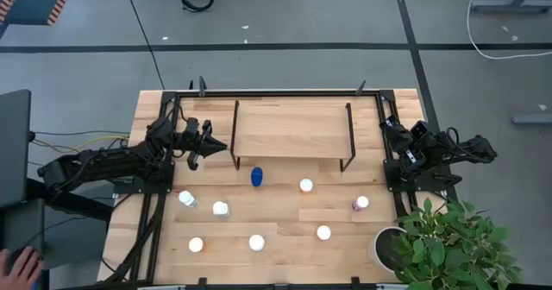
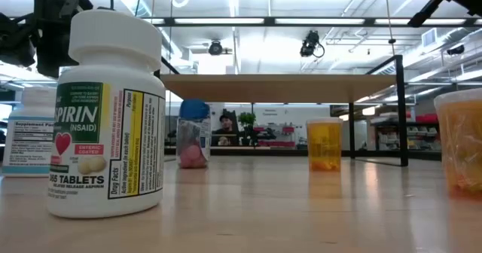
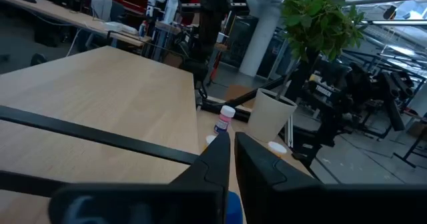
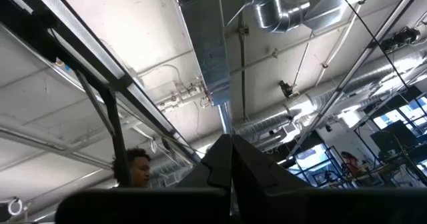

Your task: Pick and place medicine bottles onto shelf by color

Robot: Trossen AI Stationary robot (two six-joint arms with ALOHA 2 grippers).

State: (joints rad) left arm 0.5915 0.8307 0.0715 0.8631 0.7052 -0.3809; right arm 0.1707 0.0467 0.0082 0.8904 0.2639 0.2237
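Nothing placed: shelf (image 1: 291, 133) bare, all eight bottles (image 1: 257, 177) on the worktop (image 1: 276, 264) in front of it. Left claw (image 1: 226, 146) pinched empty by shelf's left end; right claw (image 1: 385, 128) pinched empty, far right.

I see the shelf (image 1: 291, 133), a low light-wood board on thin black legs, standing bare at the worktop's far side. Eight medicine bottles (image 1: 221, 209) stand scattered in front of it. The blue one (image 1: 257, 177) is nearest the shelf, and a pinkish-purple one (image 1: 360, 204) sits toward the right.
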